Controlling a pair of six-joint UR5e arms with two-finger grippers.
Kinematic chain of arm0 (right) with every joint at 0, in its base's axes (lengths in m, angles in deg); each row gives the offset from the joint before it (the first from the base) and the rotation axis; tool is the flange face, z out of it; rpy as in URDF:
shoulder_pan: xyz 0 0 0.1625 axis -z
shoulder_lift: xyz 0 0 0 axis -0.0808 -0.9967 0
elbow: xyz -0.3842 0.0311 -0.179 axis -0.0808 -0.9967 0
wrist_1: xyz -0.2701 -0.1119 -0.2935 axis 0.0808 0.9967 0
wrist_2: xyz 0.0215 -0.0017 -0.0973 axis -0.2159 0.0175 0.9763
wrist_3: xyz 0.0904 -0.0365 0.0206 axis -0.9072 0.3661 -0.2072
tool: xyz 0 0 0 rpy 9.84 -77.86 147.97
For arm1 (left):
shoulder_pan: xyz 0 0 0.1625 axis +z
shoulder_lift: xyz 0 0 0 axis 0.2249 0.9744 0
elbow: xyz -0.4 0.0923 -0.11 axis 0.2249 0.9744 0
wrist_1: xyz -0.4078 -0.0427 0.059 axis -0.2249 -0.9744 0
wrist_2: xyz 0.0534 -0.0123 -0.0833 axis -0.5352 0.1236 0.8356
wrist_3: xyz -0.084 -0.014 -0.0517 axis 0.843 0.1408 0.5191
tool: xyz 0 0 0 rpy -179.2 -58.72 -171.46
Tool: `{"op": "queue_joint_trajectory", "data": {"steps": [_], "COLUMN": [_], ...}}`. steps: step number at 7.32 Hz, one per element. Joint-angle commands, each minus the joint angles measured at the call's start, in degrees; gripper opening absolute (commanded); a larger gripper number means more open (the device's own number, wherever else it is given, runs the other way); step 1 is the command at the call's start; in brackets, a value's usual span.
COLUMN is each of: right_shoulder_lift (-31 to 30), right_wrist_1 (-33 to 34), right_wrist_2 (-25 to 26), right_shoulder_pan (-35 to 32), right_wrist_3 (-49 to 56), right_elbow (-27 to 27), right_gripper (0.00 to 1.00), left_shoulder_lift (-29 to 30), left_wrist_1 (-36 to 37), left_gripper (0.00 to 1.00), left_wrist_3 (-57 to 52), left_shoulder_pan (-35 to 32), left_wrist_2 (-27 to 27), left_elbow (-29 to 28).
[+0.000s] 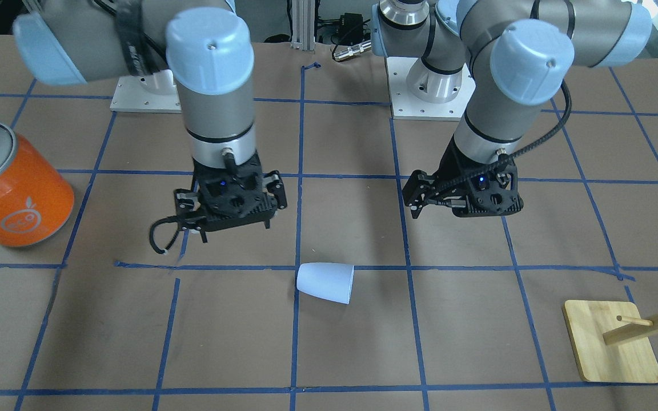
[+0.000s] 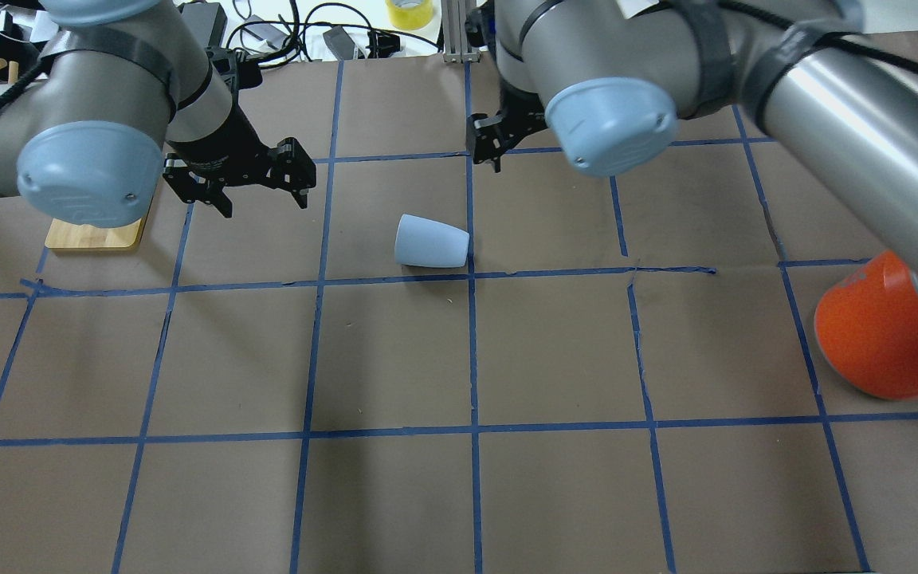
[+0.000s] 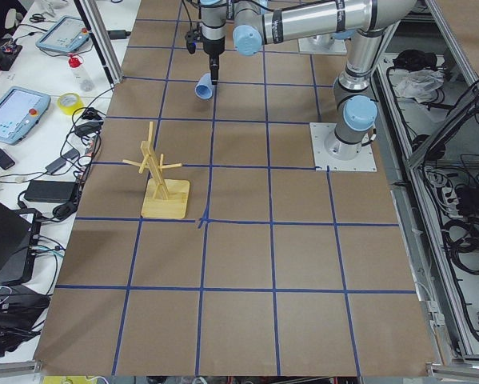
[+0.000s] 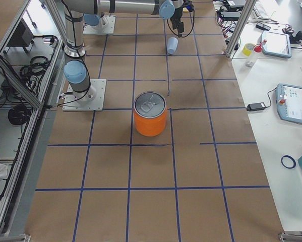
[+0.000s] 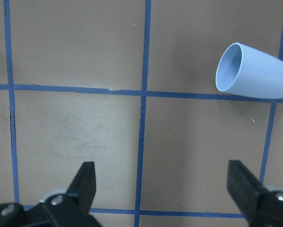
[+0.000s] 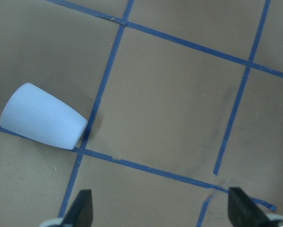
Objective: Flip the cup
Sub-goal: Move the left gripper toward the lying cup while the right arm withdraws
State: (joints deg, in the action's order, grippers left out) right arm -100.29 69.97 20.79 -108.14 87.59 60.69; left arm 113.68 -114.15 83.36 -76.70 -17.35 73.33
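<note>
The cup is small, plain and pale blue-white, tapered and without a handle; the left wrist view shows its inside bluish. It lies on its side on the brown table. In the overhead view its wide open rim faces 9 o'clock and its narrow closed base 3 o'clock. It lies just at 10 o'clock of a blue tape crossing, with its base at the upright line.

Bright, even overhead light lays soft, faint shadows on the table; focus is mostly sharp.
</note>
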Motion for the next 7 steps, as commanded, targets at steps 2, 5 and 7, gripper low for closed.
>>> {"op": "queue_joint_trajectory", "data": {"steps": [2,5,7], "right_shoulder_lift": [-6.4,-9.0,-12.5], "right_wrist_1": [-12.3,-19.8,-24.2], "right_wrist_2": [-1.6,-1.6,-1.6], "right_shoulder_pan": [9.3,10.3,11.2], "right_wrist_3": [2.7,1.7,-0.5], "right_elbow": [0.0,0.0,0.7], "right_gripper": [1.0,1.0,1.0], "left_shoulder_lift": [8.5,12.9,14.0], "left_wrist_1": [5.8,11.0,11.9], "left_gripper": [1.0,1.0,1.0], "left_wrist_3": [-0.6,-0.3,-0.3], "left_shoulder_pan": [3.7,3.9,3.9], "left_wrist_2": [16.2,21.8,21.8], "left_elbow": [-0.3,0.6,0.7]}}
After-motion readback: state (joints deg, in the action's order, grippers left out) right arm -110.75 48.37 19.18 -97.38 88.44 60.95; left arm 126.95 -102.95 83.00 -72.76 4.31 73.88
